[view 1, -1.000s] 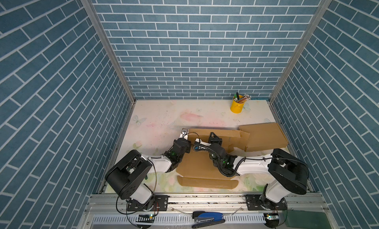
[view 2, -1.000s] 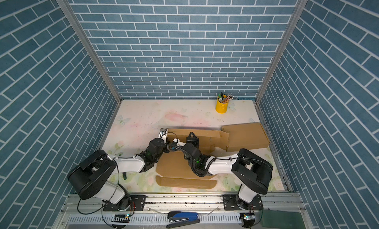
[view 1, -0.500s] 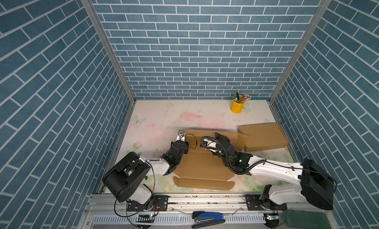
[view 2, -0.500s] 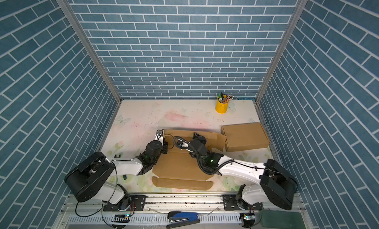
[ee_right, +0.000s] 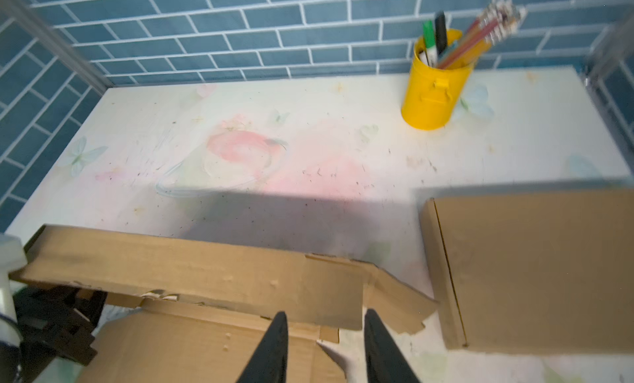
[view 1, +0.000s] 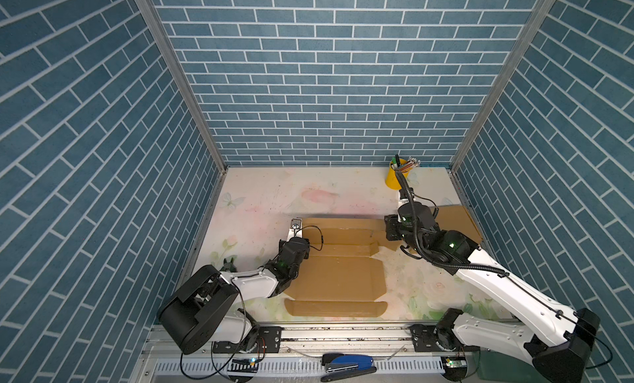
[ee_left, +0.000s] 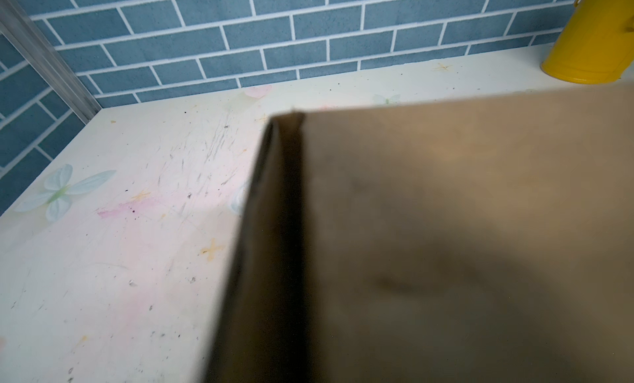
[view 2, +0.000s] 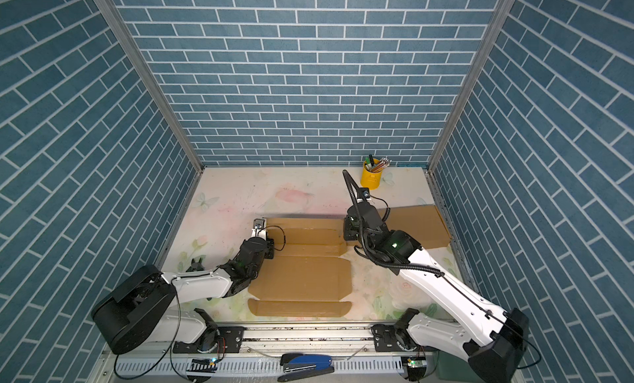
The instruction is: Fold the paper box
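The paper box (view 1: 336, 278) (view 2: 302, 278) is a brown cardboard sheet lying mostly flat at the table's front middle, its rear wall (ee_right: 192, 264) partly raised. My left gripper (view 1: 299, 232) (view 2: 262, 233) sits at the box's left rear corner and is shut. In the left wrist view a cardboard fold (ee_left: 446, 226) covers the lower right of the picture and hides the fingers. My right gripper (ee_right: 324, 333) (view 1: 390, 231) (view 2: 348, 230) hangs open over the right end of the rear wall. Its dark fingers (ee_right: 276, 350) are well above the wall's corner without gripping it.
A closed cardboard box (view 1: 456, 220) (view 2: 418, 223) (ee_right: 535, 268) lies at the right, close to the right gripper. At the back right stands a yellow pen cup (view 1: 394, 178) (view 2: 370, 178) (ee_right: 435, 93) (ee_left: 597, 38). A blue stapler (view 1: 346, 362) rests on the front rail.
My right arm has swung from over the box's middle to the right end of its rear wall, and its gripper has opened. The left gripper has stayed at the left rear corner.
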Robot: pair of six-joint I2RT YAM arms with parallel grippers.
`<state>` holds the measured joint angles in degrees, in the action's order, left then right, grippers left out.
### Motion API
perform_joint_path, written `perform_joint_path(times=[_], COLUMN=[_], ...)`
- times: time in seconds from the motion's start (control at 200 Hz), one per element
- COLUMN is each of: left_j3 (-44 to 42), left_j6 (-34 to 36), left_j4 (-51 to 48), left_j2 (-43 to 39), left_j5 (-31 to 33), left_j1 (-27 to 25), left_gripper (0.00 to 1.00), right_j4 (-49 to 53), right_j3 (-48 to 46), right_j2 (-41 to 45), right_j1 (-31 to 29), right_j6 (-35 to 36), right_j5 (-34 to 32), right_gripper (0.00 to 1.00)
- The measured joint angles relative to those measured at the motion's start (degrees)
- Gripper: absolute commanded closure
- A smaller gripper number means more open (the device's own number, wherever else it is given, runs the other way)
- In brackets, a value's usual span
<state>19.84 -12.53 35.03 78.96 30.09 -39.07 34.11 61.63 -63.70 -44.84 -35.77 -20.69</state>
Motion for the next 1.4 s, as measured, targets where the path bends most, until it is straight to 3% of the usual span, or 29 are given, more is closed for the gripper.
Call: perform_joint_path(times=[0.12, 0.34, 0.665, 0.96, 1.055, 1.26, 1.4], left_j3=[-1.66, -3.19, -3.72, -3.69, -3.69, -3.69, -3.69], left_j6=[-0.33, -0.42, -0.39, -0.42, -0.35, -0.31, -0.37], left_j4=[2.29, 5.7, 8.07, 9.81, 9.9, 9.88, 9.86], left_j2=[0.02, 0.55, 1.6, 2.89, 2.97, 2.99, 2.99], left_j5=[0.33, 0.68, 1.03, 1.05, 0.94, 1.01, 1.2], left_j1=[-0.24, -0.63, -0.98, -1.05, -1.09, -1.16, -1.16], left_gripper=[1.0, 1.0, 1.0, 1.0, 1.0, 1.0, 1.0], right_j4=[5.86, 7.85, 4.59, -5.35, -6.99, -3.13, 3.39], right_j3=[4.83, 7.23, 7.21, 5.68, 4.11, 4.52, 5.18], right_j2=[-4.39, -11.43, -16.57, -16.72, -16.72, -15.65, -13.44], right_j1=[0.37, 2.89, 3.39, 3.78, 4.37, 4.76, 4.98], right_j6=[-7.21, -11.19, -14.73, -17.29, -17.97, -16.65, -15.23], right_j5=[1.86, 6.23, 14.03, 22.21, 24.46, 20.98, 16.83], right_gripper=[0.48, 0.46, 0.5, 0.65, 0.58, 0.46, 0.44])
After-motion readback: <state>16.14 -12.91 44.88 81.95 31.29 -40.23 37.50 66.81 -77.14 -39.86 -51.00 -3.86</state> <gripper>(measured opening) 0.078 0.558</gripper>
